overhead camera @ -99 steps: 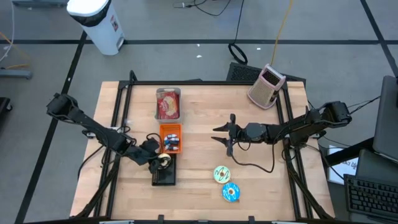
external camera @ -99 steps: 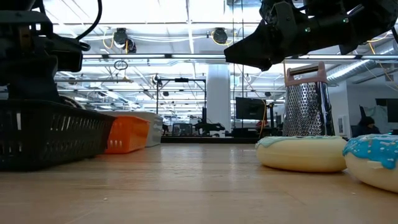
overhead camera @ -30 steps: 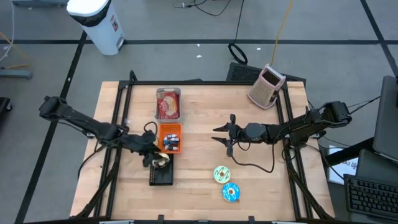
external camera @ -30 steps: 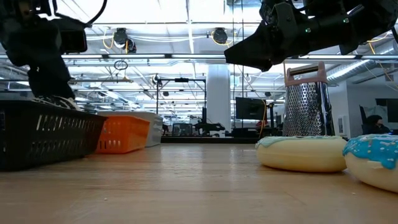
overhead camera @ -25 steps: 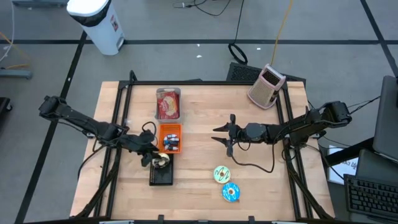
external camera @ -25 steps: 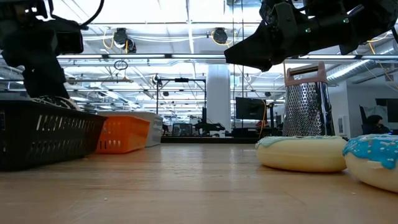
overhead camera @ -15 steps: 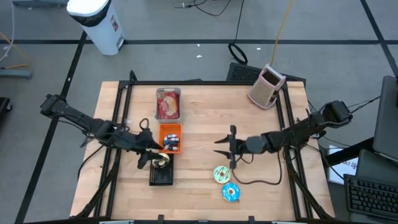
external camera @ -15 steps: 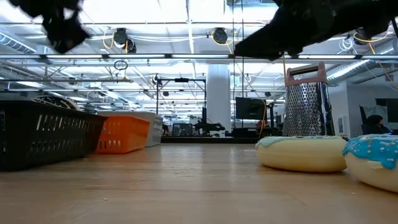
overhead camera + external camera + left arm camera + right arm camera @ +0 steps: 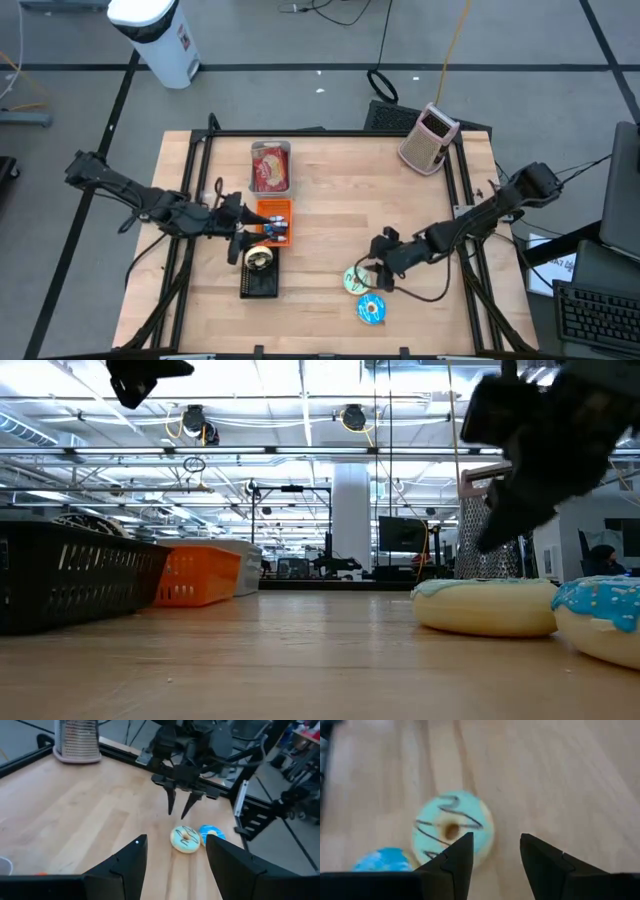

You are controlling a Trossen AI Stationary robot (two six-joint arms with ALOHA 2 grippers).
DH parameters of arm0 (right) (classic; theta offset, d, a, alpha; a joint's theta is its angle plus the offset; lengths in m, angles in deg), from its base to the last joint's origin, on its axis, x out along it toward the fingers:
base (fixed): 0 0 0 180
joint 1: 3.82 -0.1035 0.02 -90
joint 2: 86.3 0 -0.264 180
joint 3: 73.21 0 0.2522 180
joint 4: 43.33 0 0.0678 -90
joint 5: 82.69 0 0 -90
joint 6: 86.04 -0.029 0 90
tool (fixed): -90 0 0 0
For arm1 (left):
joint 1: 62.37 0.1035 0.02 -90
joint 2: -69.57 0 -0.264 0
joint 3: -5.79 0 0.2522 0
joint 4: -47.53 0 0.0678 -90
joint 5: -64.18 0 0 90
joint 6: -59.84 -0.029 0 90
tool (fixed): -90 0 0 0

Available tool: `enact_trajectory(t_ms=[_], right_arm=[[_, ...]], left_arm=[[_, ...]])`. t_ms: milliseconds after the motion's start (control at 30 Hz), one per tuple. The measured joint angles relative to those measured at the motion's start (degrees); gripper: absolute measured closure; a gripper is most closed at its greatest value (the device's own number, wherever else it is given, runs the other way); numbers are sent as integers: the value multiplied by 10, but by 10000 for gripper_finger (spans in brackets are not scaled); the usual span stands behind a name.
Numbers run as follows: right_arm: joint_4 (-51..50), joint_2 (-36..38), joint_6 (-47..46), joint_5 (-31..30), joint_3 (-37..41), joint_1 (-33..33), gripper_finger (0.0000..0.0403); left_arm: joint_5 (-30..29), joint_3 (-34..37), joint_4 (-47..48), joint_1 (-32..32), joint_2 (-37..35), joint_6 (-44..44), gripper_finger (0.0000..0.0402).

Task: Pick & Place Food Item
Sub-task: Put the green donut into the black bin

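High view: right gripper [image 9: 368,277], jaws apart, hangs beside mint donut [image 9: 353,281]. Centre jaws over it, then descend. Left gripper [image 9: 240,232], jaws apart, waits above orange bin.

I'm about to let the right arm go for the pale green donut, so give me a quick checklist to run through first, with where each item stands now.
1. Right claw open: ok, fingers apart and empty.
2. Right claw near the pale green donut: ok, close beside it in the high view, above the table.
3. Claw centred over the donut: not ok, the donut sits off to one side in the right wrist view.
4. Blue donut clear of the grasp: cannot tell, it lies right beside the green one.
5. Left claw out of the way: ok, over by the orange bin.
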Motion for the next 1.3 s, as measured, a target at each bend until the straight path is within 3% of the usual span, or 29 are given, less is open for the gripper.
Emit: enact_trajectory(t_ms=[167,433,600,900,1067,1300], right_arm=[[24,-35,-5,14,6,-4,232],[95,-80,-38,91,7,18,151],[87,-101,-48,91,7,32,143],[90,-103,-49,124,6,52,221],[144,-103,50,134,7,60,282],[297,-102,194,134,7,83,355]], left_arm=[[-1,0,-1,7,22,0,197],[5,0,-1,15,74,0,197],[9,0,-1,15,108,2,197],[20,0,-4,16,145,17,197],[17,0,-31,25,148,19,197],[14,0,-121,47,148,22,197]])
